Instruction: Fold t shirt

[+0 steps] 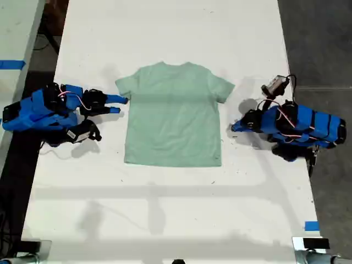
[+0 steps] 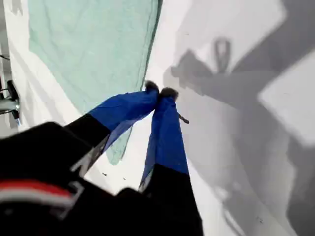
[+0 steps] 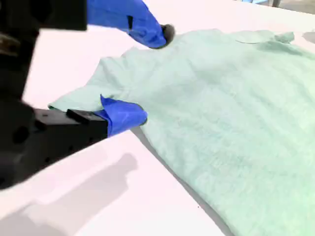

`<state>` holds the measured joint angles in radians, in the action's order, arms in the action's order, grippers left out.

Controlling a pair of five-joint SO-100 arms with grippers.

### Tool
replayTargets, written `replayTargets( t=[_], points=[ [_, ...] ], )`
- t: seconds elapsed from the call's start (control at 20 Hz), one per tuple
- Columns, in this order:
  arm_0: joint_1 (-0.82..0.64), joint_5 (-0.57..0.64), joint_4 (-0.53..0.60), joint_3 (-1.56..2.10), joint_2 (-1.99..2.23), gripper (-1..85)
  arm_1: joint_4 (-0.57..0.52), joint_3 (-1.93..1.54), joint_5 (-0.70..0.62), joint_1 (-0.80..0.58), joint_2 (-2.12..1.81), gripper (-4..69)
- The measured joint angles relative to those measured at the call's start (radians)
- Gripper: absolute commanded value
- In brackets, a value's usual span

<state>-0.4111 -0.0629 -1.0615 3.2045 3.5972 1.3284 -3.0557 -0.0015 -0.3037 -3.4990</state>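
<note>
A pale mint t shirt (image 1: 173, 115) lies spread flat in the middle of the white worktop (image 1: 165, 209). In the exterior view its round neck points toward the top edge and its hem toward the bottom, with both short sleeves out to the sides. A blue arm lies low on the worktop at each side of it. The one on the exterior view's right carries the first hand (image 1: 233, 127), its two blue fingers pressed together at the tips and pinching nothing. It rests just beside the shirt's side edge, below the sleeve, apart from the cloth. The first wrist view shows the same: the first hand (image 2: 160, 92) is closed over bare worktop (image 2: 236, 162), with the edge of the t shirt (image 2: 93, 44) running close alongside. The arm on the exterior view's left carries the second hand (image 1: 122, 105), spread wide at the other sleeve. In the second wrist view the second hand (image 3: 153, 76) has one finger on either side of that sleeve of the t shirt (image 3: 236, 108), gripping nothing. A strip of blue tape (image 1: 311, 225) sits near the worktop's lower corner on the exterior view's right.
</note>
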Motion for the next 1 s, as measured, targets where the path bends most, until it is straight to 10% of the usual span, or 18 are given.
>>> replayTargets(
  t=[0.4, 0.6, 1.0],
  points=[
    [0.000, 0.000, 0.000, 0.000, 0.000, 21.4, 0.038, 0.120, -0.276, -0.183, 0.057, 1.3],
    [0.000, 0.000, 0.000, 0.000, 0.000, 21.4, -0.064, 0.471, -0.512, -0.437, 0.611, 14.7],
    [0.000, 0.000, 0.000, 0.000, 0.000, 21.4, -0.400, 0.871, -0.704, -0.762, 1.474, 19.0]
  ],
)
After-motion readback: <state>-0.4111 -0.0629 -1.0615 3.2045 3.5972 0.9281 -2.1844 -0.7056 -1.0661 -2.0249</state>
